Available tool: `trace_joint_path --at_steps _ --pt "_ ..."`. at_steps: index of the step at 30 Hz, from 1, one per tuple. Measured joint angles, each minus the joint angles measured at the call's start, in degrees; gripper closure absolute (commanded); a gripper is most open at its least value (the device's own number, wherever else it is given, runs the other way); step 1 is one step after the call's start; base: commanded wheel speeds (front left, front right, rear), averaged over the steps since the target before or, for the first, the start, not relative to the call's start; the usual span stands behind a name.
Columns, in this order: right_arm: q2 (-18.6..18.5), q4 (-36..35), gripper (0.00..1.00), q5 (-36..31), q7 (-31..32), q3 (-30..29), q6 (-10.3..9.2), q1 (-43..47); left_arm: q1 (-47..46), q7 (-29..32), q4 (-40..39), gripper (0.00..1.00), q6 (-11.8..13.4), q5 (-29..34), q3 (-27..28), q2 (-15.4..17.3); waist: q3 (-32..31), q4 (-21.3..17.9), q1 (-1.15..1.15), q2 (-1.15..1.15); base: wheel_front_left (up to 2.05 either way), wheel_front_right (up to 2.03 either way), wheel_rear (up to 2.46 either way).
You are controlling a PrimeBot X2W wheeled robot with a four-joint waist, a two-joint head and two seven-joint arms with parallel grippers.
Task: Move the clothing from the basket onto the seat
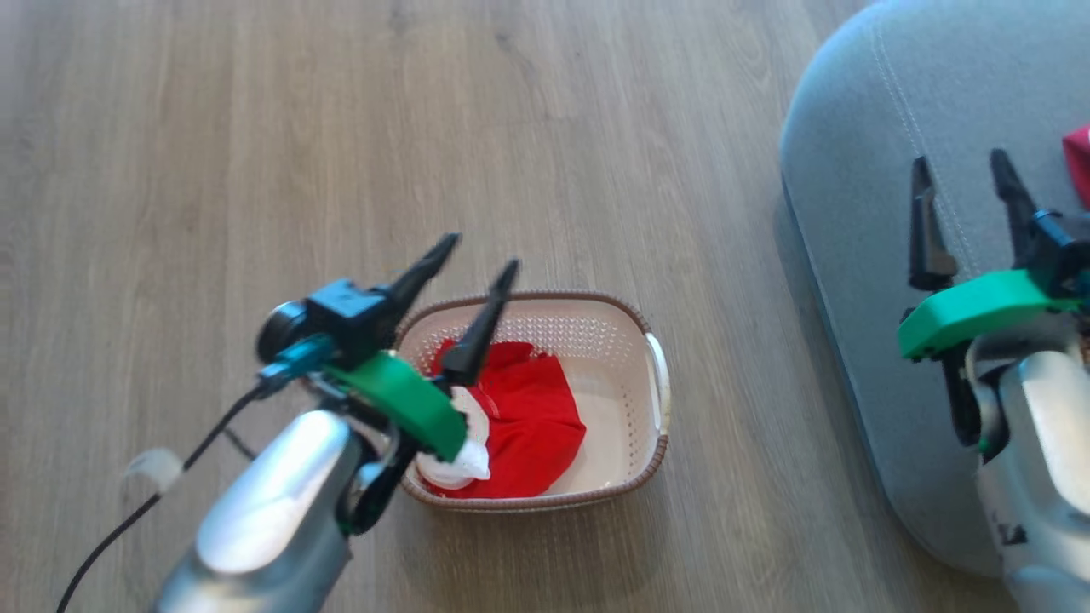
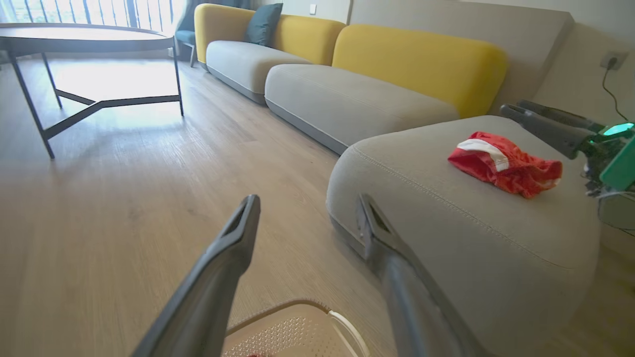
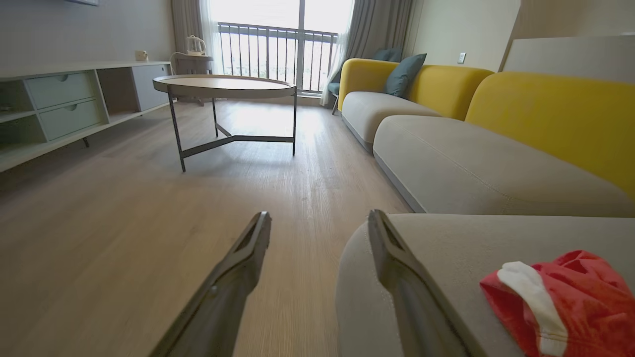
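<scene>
The cream basket stands on the wood floor and holds red clothing with a white piece. My left gripper hovers open above the basket's left side, nothing between its fingers. One red garment with white trim lies on the grey seat; its edge shows as a red garment in the head view and as a red garment in the right wrist view. My right gripper is open and empty over the seat, left of that garment. The basket's rim shows below the left gripper.
A long grey and yellow sofa runs behind the seat. A round table on dark metal legs stands on the floor further off. A low cabinet with drawers lines the left wall. A black cable trails from my left wrist.
</scene>
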Motion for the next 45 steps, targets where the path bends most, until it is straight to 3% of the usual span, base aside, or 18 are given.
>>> trace_joint_path --at_steps 9,22,31,45 --pt "1.71 -2.14 0.0 0.83 0.0 1.71 0.0 3.66 9.01 0.0 -0.23 0.0 2.77 4.64 17.14 -0.49 -1.57 2.01 0.0 0.0 0.0 0.0 0.0" --pt "5.15 -2.29 0.0 -0.59 0.0 1.59 0.0 9.29 19.12 0.0 -1.18 0.0 3.23 13.01 32.19 -5.93 -3.68 2.76 0.0 0.0 0.0 0.0 0.0" --pt "6.9 -2.31 0.0 -0.57 0.0 1.58 0.0 12.74 23.27 0.0 -3.02 0.0 3.13 17.55 37.58 -8.54 -5.24 3.29 0.0 0.0 0.0 0.0 0.0" --pt "8.69 -2.08 0.0 -0.57 0.0 1.69 0.0 15.81 27.28 0.0 -4.59 0.0 3.2 20.45 38.8 -9.42 -6.21 4.16 0.0 0.0 0.0 0.0 0.0"
